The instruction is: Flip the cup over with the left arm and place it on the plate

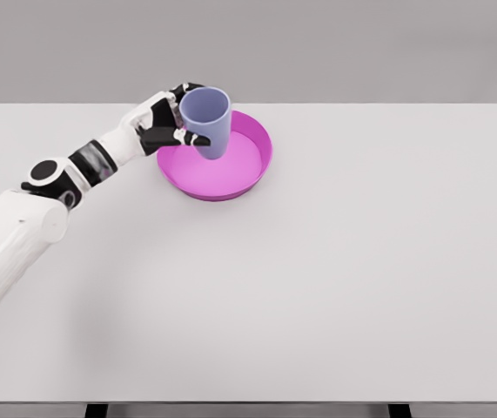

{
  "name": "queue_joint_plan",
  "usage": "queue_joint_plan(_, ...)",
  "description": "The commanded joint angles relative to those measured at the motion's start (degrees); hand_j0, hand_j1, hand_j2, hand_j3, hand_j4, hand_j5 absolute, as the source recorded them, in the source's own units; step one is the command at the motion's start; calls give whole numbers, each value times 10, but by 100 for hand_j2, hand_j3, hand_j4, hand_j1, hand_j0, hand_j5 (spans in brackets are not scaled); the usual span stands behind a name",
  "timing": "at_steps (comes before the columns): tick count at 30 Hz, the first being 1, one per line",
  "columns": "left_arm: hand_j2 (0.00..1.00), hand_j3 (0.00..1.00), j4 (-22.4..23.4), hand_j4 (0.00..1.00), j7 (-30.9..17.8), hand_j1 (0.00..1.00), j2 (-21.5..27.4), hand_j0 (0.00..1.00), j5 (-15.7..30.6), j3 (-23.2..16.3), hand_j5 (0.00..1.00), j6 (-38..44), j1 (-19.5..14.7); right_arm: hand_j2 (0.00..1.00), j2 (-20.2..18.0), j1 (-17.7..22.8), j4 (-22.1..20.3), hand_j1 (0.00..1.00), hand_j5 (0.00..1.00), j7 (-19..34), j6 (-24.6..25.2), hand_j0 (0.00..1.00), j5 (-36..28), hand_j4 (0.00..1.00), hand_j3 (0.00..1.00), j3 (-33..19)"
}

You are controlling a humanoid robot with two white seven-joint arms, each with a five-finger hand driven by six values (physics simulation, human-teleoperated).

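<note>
A pale blue cup (208, 120) stands upright with its mouth up, over the left part of the magenta plate (241, 171). My left hand (175, 122) is shut on the cup from its left side, fingers wrapped around the wall. Whether the cup's base touches the plate or hangs just above it, I cannot tell. The left arm (48, 187) reaches in from the lower left across the white table (335, 279). My right arm does not show.
</note>
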Motion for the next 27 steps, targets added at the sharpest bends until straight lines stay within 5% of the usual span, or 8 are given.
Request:
queue_joint_plan(1, 42, 42, 36, 42, 0, 42, -17, 42, 2, 1, 42, 0, 0, 100, 0, 0, 0, 100, 100, 0, 0, 100, 0, 100, 100, 0)
queue_joint_plan(24, 43, 43, 68, 43, 22, 43, -40, 43, -2, 5, 43, -7, -11, 100, 0, 0, 0, 100, 100, 0, 0, 100, 0, 100, 100, 0)
queue_joint_plan(27, 50, 50, 68, 50, 22, 50, -40, 50, -2, 4, 50, -7, -11, 100, 0, 0, 0, 100, 100, 0, 0, 100, 0, 100, 100, 0)
